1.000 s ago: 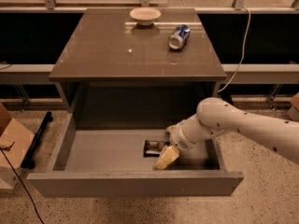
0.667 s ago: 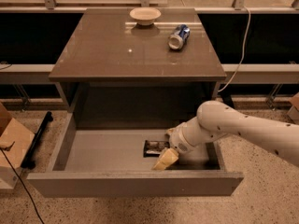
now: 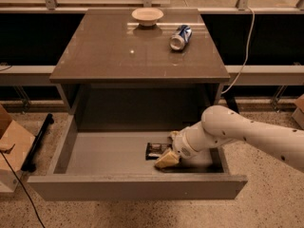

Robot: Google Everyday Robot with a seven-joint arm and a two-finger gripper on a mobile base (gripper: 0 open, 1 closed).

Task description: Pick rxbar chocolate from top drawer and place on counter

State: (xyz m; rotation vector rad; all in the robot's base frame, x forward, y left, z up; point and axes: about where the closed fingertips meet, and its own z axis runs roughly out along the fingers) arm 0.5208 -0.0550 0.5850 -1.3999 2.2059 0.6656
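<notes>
The top drawer (image 3: 95, 151) is pulled wide open below the counter (image 3: 118, 51). The rxbar chocolate (image 3: 155, 150), a flat black bar, lies on the drawer floor right of the middle. My gripper (image 3: 166, 158) reaches down into the drawer from the right on the white arm (image 3: 237, 132). Its pale fingertip (image 3: 164, 161) sits at the bar's right end, touching or just over it. The bar's right part is hidden by the gripper.
On the counter stand a small white bowl (image 3: 147, 15) at the back and a blue-and-silver soda can (image 3: 180, 36) lying on its side. A cardboard box (image 3: 12, 141) and a black bar (image 3: 38, 139) lie on the speckled floor at left. A cable (image 3: 244, 46) hangs at right.
The gripper has barely shifted; it stays over the bar's right end inside the drawer. The bar lies where it was.
</notes>
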